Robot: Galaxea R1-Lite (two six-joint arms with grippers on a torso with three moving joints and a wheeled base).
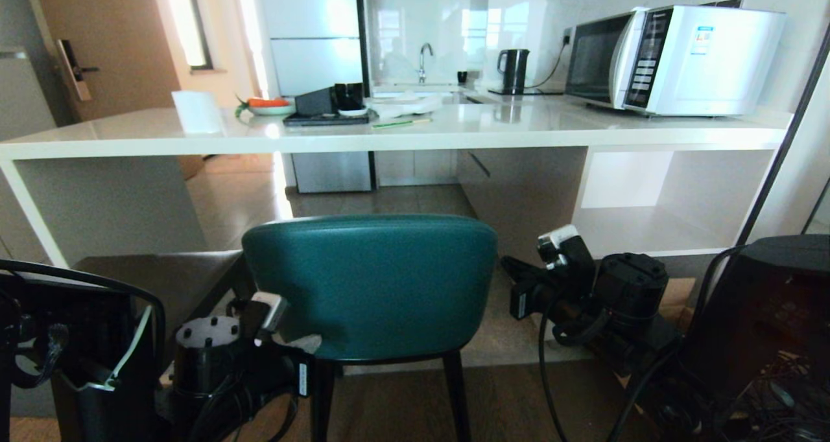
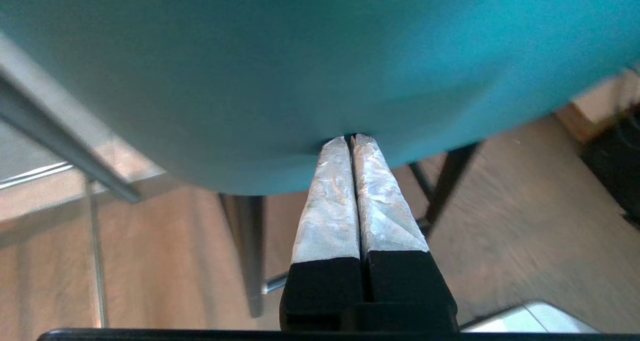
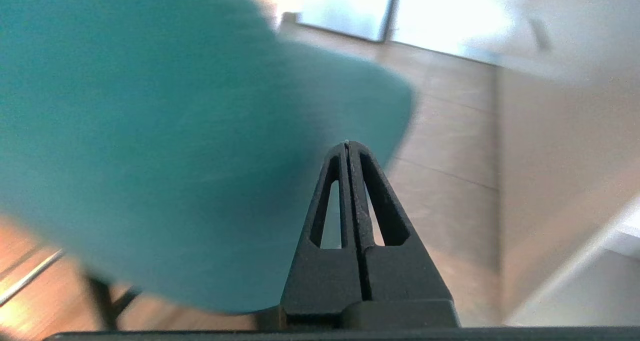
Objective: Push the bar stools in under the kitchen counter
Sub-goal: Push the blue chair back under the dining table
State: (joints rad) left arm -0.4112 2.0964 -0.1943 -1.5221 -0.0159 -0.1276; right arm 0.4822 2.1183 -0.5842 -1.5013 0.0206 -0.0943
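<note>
The teal bar stool (image 1: 369,286) stands in front of me, its rounded back facing me and its black legs on the wood floor, short of the kitchen counter (image 1: 454,134). The grey square bar stool (image 1: 162,277) sits to its left, partly under the counter's edge. My left gripper (image 1: 303,345) is shut, and its taped fingertips (image 2: 345,151) press against the lower part of the teal back (image 2: 300,71). My right gripper (image 1: 512,270) is shut too and empty. It sits at the right edge of the teal back (image 3: 150,131), and contact cannot be told.
On the counter are a microwave (image 1: 674,59), a kettle (image 1: 513,69), a dark tray (image 1: 327,116) with dishes, a carrot plate (image 1: 269,107) and a white box (image 1: 196,111). Open white shelves (image 1: 648,199) fill the counter's right end. Black robot parts (image 1: 771,325) crowd the lower right.
</note>
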